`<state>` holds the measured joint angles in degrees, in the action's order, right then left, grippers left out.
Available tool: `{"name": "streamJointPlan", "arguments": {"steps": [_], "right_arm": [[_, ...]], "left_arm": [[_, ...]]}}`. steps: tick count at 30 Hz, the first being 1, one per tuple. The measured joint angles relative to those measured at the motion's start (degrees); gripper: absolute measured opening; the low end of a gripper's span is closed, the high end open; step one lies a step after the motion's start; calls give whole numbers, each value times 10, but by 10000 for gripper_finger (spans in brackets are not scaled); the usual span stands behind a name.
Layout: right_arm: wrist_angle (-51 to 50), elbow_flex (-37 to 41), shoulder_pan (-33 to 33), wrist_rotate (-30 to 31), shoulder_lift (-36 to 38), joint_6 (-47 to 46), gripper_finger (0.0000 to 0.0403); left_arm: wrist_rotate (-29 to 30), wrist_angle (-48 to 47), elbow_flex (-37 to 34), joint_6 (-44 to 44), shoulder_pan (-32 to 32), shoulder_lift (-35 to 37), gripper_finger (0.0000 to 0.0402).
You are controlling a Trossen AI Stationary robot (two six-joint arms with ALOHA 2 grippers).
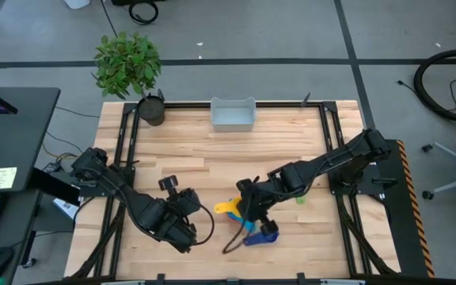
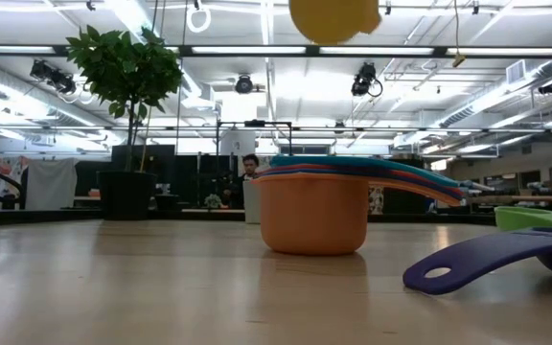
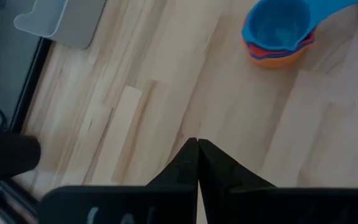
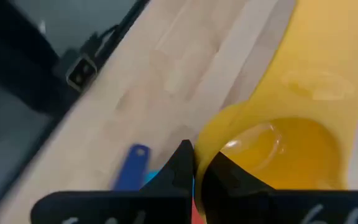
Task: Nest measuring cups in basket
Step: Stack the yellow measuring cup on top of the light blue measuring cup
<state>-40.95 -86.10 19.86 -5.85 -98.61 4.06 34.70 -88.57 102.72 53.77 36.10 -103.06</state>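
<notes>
Yellow measuring cup hangs pinched in the right gripper above the nested stack — apparently clear of it; left gripper waits pressed together.

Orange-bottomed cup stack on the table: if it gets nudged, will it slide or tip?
The stack probably slides rather than tips: it sits squat on a flat base on smooth wood. Likely light, being thin plastic. The handles fan out to one side, so a push there may spin it.
</notes>
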Motion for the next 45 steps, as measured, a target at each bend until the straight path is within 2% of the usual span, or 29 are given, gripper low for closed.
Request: {"name": "streamJointPlan", "arguments": {"steps": [4, 9, 14, 19, 24, 31, 34, 40, 45], "right_arm": [[29, 0, -2, 8, -7, -208, 13], [63, 0, -5, 63, -18, -478, 13], [64, 0, -5, 130, -41, -668, 13], [58, 0, -12, 128, -77, -824, 13], [70, -1, -12, 110, -91, -834, 13], [62, -20, -16, 153, -93, -901, 13], [58, -27, -27, 147, -110, -905, 13], [33, -40, -49, 94, -142, -893, 13], [23, -40, -55, 80, -148, -885, 13]], "left_arm": [[8, -14, 0, 22, 1, 2, 7], [57, -14, -1, 45, 7, 18, 7], [95, -15, -1, 59, 13, 57, 7], [127, -15, 0, 47, 10, 113, 7], [134, -14, 0, -24, 0, 157, 7], [127, -14, 0, -144, -14, 210, 7], [128, -15, 0, -184, -16, 230, 7], [131, -15, 0, -202, -16, 270, 7], [139, -14, 0, -212, -17, 295, 7]]}}
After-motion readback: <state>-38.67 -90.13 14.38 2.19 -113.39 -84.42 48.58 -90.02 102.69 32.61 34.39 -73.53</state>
